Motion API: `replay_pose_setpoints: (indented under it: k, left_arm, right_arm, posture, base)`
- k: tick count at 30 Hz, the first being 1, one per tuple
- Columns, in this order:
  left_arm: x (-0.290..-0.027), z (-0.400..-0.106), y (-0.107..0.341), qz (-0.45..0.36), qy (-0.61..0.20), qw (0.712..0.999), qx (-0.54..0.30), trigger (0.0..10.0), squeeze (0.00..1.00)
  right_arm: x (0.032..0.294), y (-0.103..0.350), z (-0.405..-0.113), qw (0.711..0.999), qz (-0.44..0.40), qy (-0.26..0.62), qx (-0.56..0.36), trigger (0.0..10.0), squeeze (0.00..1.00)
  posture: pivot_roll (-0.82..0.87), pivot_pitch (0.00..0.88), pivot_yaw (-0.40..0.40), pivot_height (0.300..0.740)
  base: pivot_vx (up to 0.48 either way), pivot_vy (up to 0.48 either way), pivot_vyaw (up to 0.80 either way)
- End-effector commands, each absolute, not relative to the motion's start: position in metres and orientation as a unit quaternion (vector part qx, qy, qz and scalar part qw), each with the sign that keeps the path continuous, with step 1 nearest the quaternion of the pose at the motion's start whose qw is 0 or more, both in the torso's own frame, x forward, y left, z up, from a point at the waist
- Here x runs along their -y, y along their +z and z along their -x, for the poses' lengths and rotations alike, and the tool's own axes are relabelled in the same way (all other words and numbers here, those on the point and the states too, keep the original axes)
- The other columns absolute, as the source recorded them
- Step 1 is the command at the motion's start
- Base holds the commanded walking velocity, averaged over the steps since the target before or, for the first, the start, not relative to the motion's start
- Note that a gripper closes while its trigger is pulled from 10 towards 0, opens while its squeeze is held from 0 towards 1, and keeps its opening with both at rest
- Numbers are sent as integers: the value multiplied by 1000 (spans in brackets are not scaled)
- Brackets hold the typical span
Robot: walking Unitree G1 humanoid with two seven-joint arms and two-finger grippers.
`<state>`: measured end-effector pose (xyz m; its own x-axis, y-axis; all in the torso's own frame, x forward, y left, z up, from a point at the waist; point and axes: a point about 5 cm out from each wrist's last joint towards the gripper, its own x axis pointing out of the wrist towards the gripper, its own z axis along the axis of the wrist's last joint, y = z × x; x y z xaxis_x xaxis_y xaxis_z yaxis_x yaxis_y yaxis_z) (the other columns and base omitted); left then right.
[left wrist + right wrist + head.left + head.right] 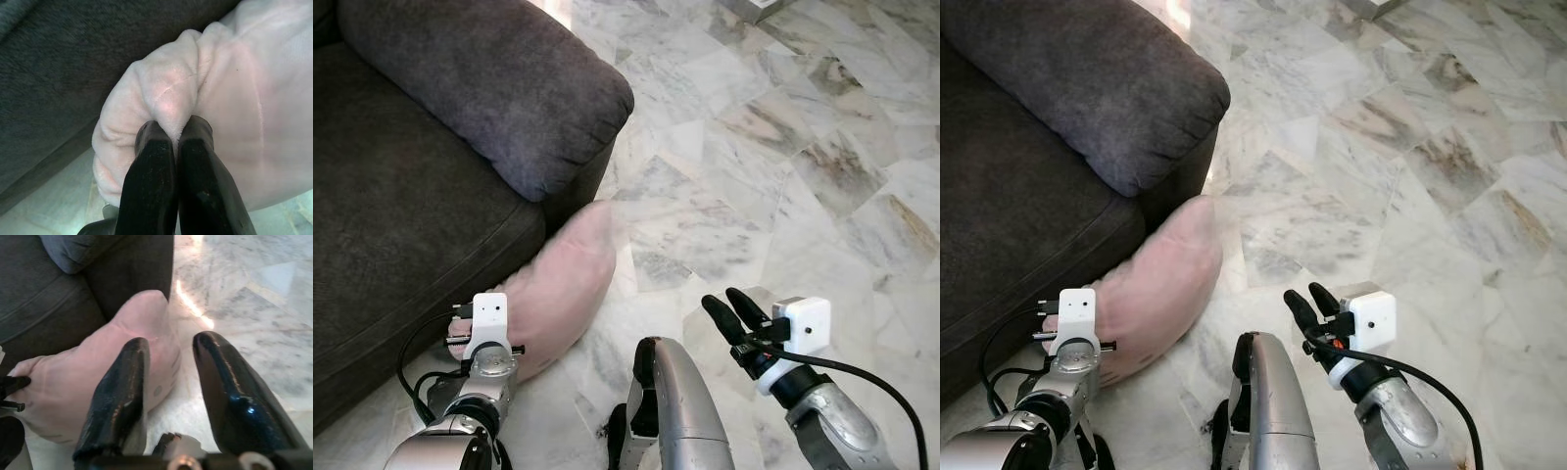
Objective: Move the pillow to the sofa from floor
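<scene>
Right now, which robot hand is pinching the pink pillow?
The left hand: its fingers are shut on the pillow. The right hand is open above the floor.

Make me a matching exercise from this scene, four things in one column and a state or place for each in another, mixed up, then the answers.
Column one:
1. pillow
2. sofa
3. left gripper
4. right gripper

Column two:
A. jaws open, holding nothing, above the marble floor
B. dark grey, with a thick padded armrest
C. pale pink, lying on the floor against the sofa's front
D. jaws pinched shut on a fold of pink fabric

Pairs: 1-C, 2-B, 3-D, 4-A
</scene>
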<state>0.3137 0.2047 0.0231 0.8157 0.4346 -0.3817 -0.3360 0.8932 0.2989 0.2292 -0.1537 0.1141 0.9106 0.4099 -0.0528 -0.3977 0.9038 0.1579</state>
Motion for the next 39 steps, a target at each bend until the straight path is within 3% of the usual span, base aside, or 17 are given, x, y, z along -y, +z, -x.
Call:
replay_pose_setpoints:
  k: [1,5,6,10,22,39]
  left_arm:
    - [-203,-305,13,-111,198,944,-240,0,0]
    - [-190,-318,29,-107,152,968,-171,0,0]
    - [-184,-323,38,-115,122,976,-136,10000,0]
    - [-177,-328,52,-108,68,989,-79,10000,0]
    - [-185,-336,82,-135,18,991,4,10000,0]
    - [-180,-347,107,-146,-11,988,45,10000,0]
  right_arm:
    - [158,106,-228,977,-68,195,-54,10000,0]
    - [156,100,-238,979,-65,184,-51,10000,0]
    - [155,97,-244,981,-62,176,-49,10000,0]
    - [153,92,-256,983,-65,165,-44,10000,0]
    - [142,83,-282,986,-76,147,-26,10000,0]
    - [133,84,-305,988,-78,131,7,10000,0]
  posture:
    - [-79,244,-201,528]
    - [-55,206,-177,528]
    - [-39,183,-166,528]
    - [-6,139,-143,528]
    - [61,29,-90,528]
    - [85,0,-50,528]
  base:
    - [0,0,0]
    - [0,0,0]
    - [0,0,0]
    - [0,0,0]
    - [0,0,0]
    - [0,0,0]
